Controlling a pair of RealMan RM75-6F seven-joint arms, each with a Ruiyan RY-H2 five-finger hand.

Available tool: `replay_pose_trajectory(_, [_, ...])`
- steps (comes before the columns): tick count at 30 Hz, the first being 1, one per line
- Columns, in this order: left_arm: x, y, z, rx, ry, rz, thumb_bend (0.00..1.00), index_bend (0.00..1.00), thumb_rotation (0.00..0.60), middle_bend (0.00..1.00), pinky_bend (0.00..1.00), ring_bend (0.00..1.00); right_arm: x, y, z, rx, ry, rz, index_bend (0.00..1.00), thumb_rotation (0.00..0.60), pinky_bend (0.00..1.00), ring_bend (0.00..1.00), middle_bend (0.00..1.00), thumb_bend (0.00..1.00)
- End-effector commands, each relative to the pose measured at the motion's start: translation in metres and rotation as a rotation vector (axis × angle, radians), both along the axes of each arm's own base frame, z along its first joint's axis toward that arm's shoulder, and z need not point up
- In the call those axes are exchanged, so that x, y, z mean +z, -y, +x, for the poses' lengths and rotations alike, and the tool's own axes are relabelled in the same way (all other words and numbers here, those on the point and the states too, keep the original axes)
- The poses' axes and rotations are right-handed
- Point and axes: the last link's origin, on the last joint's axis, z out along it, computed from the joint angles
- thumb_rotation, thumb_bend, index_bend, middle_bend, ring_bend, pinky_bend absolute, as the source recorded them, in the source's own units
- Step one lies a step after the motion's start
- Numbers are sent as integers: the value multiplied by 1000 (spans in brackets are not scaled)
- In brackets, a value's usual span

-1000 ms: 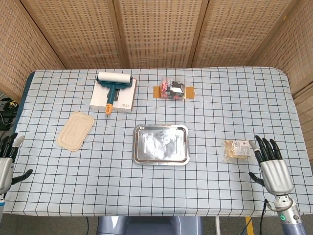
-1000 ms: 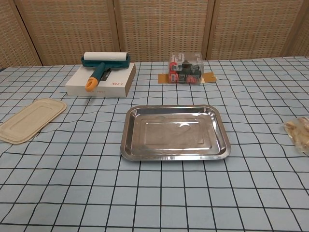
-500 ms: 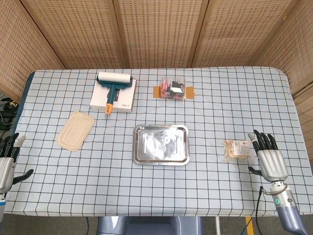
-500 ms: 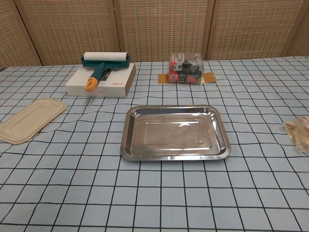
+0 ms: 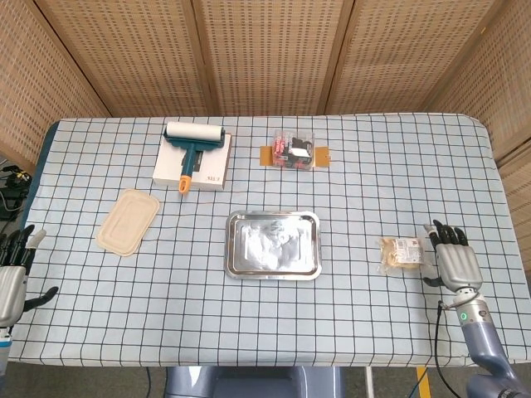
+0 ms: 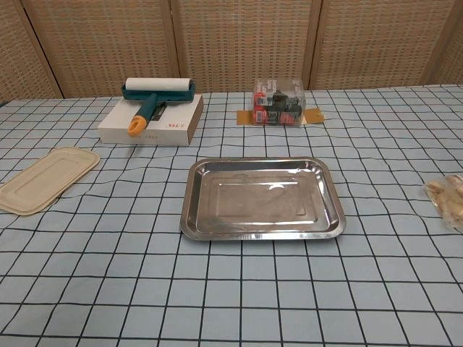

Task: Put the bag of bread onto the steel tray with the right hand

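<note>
Small clear bag of pale bread (image 5: 401, 254) lying flat on the checked tablecloth (image 5: 357, 191) at lower right of the head view, well apart from the shiny rectangular steel tray (image 5: 274, 245) at centre. Right hand (image 5: 455, 263) just beside the bag, holding nothing, fingers slightly apart, presumably lined up for the grasp. Left hand (image 5: 12, 276) parked idle at lower left, fingers spread, empty
</note>
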Motion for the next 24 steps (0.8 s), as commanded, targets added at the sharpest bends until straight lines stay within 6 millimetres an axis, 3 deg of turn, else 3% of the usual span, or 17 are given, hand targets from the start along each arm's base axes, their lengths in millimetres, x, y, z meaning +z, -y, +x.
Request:
replay_pose_trajectory(1, [-1, 0, 0, 0, -1, -1, 71, 0, 600, 0, 0, 0, -5, 6, -3, -12, 21, 0, 44, 600, 0, 0, 0, 83])
replay_pose_trajectory(13, [-3, -1, 0, 0, -2, -9, 70, 0, 600, 0, 0, 0, -30, 19, 3, -7, 40, 56, 131, 600, 4, 0, 0, 125])
replay_pose_trajectory(15, [-3, -1, 0, 2, -1, -9, 71, 0, 600, 0, 0, 0, -34, 21, 5, -6, 43, 63, 150, 600, 26, 0, 0, 159])
replay_pose_trajectory(18, [-3, -2, 0, 4, -1, -12, 70, 0, 600, 0, 0, 0, -41, 24, 6, -6, 38, 69, 205, 600, 132, 18, 29, 289])
replay_pose_trajectory(20, [-3, -2, -1, 3, -1, -13, 70, 0, 600, 0, 0, 0, -44, 26, 6, -5, 34, 66, 296, 600, 275, 152, 149, 378])
replay_pose_trajectory(23, [-2, -2, -1, 5, 3, -9, 70, 0, 600, 0, 0, 0, -48, 30, 10, 23, 25, 23, 475, 600, 463, 392, 372, 409])
replay_pose_trajectory(24, [-2, -2, -1, 6, 4, -9, 70, 0, 600, 0, 0, 0, -49, 30, 12, 33, 28, 9, 509, 600, 491, 423, 403, 409])
